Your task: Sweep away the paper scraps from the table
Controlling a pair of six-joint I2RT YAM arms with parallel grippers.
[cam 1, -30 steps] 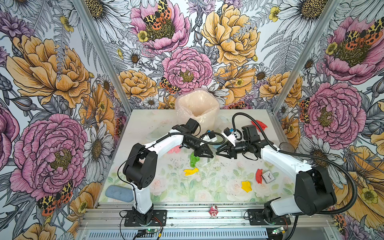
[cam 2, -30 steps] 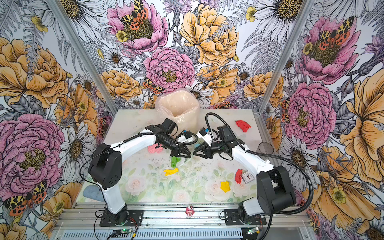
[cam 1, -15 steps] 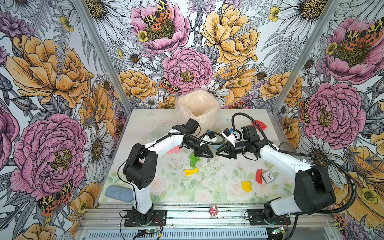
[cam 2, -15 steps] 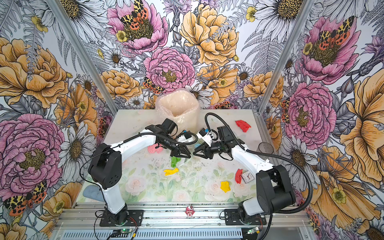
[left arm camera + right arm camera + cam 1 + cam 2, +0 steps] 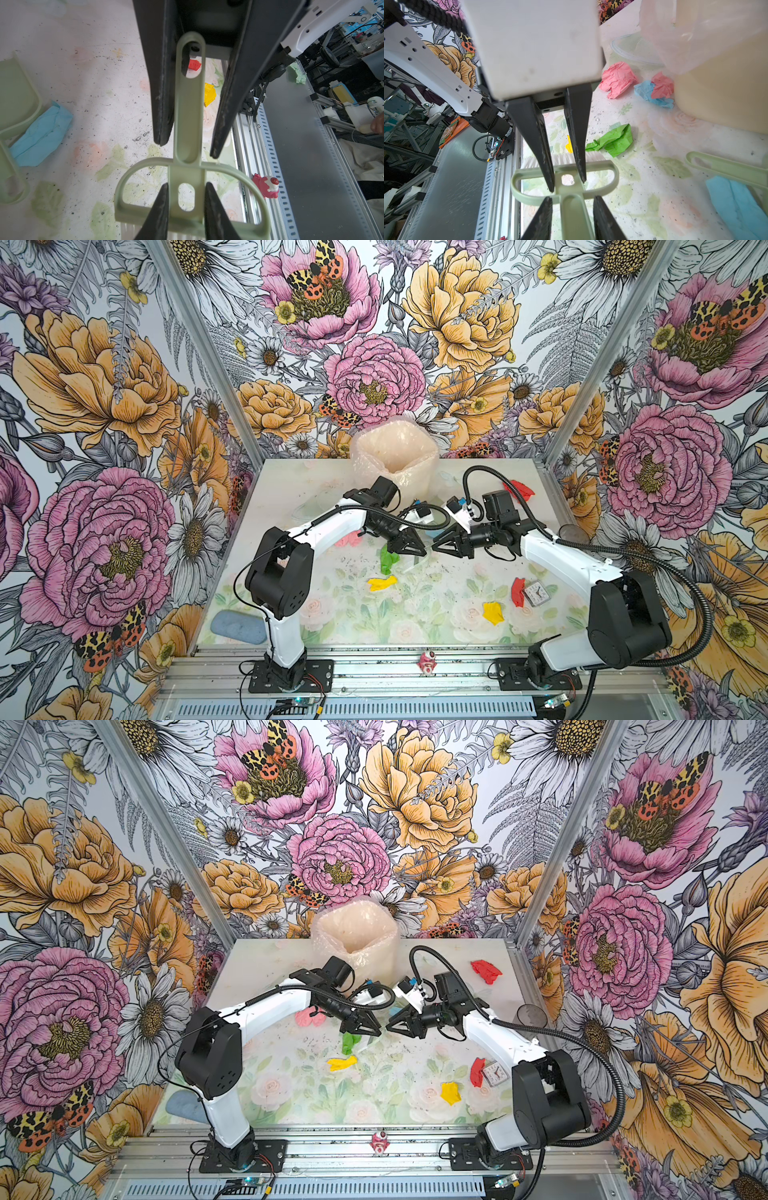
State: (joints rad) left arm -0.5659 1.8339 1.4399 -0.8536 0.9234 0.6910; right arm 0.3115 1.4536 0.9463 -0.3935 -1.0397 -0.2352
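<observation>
Both grippers meet tip to tip above the middle of the table [image 5: 419, 616]. My left gripper [image 5: 187, 185] is shut on the neck of a pale green brush [image 5: 188, 124], bristles down. The right gripper [image 5: 573, 198] straddles the brush handle, jaws open with a small gap on each side. Paper scraps lie around: green [image 5: 388, 560] and yellow [image 5: 382, 583] just below the grippers, pink [image 5: 349, 539] under the left arm, yellow [image 5: 493, 612] and red [image 5: 517, 591] front right, red [image 5: 519, 491] at the back right. Blue and pink scraps [image 5: 654, 93] lie against the bin.
A bag-lined bin [image 5: 395, 456] stands at the back centre. The pale green dustpan [image 5: 16, 104] lies beside a blue scrap [image 5: 41, 135]. A small clock [image 5: 536, 593] sits by the red scrap, a blue pad [image 5: 237, 626] front left, a pink figurine [image 5: 427, 662] on the front rail.
The right gripper's jaws have narrowed slightly around the brush handle. Both arms and the scraps stay where they were.
</observation>
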